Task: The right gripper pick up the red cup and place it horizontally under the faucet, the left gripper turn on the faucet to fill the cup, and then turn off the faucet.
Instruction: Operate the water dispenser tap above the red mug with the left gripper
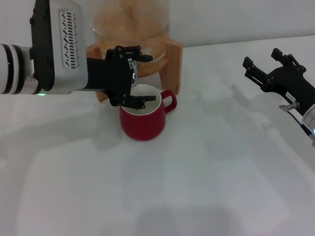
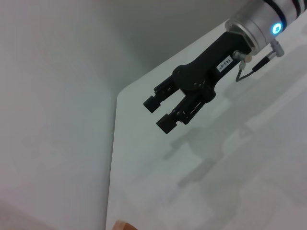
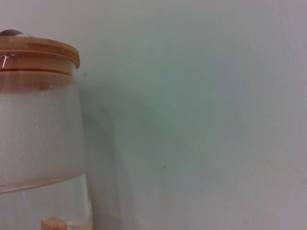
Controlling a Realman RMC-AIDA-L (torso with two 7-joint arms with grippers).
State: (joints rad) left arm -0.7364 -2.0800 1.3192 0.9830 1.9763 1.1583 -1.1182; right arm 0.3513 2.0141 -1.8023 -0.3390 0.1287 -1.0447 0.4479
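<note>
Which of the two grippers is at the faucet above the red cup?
The left gripper, at the faucet over the red cup. The right gripper hangs far off, empty and open.

The left gripper (image 1: 139,78) is a black claw behind a grey vented module (image 1: 69,42). The right gripper (image 2: 160,111) is black too, with a white label, thin cable and blue light.

A white table (image 1: 197,187) fills the head view from nine o'clock round to three. At twelve o'clock a plain pale wall (image 1: 236,19) rises behind its far edge. Soft, even light casts faint grey shadows.
</note>
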